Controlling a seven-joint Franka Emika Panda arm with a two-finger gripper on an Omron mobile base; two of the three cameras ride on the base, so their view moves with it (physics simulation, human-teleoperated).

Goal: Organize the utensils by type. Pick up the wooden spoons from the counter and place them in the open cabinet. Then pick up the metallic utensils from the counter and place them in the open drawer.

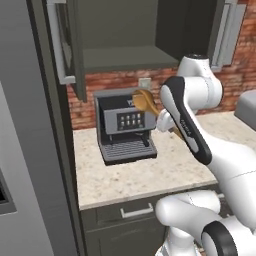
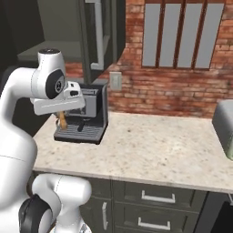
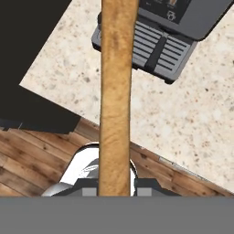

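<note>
Gripper clamped on wooden spoon, held aloft before the coffee machine, below the open cabinet; recommend raising it clear of the machine, then laying it level on the shelf

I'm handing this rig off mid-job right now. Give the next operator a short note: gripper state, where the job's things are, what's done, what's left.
Gripper: jaws shut on a wooden spoon, gripped by the handle and held in the air in front of the coffee machine, bowl end up.
Cabinet: open above the coffee machine; the visible part of its shelf is bare, so no spoon is seen stored there.
Counter: no other utensils on the stretch in view.
Done: one wooden spoon picked up.
Left: lift this spoon onto the cabinet shelf, then find the second wooden spoon and the metal utensils, which go in the drawer.
</note>
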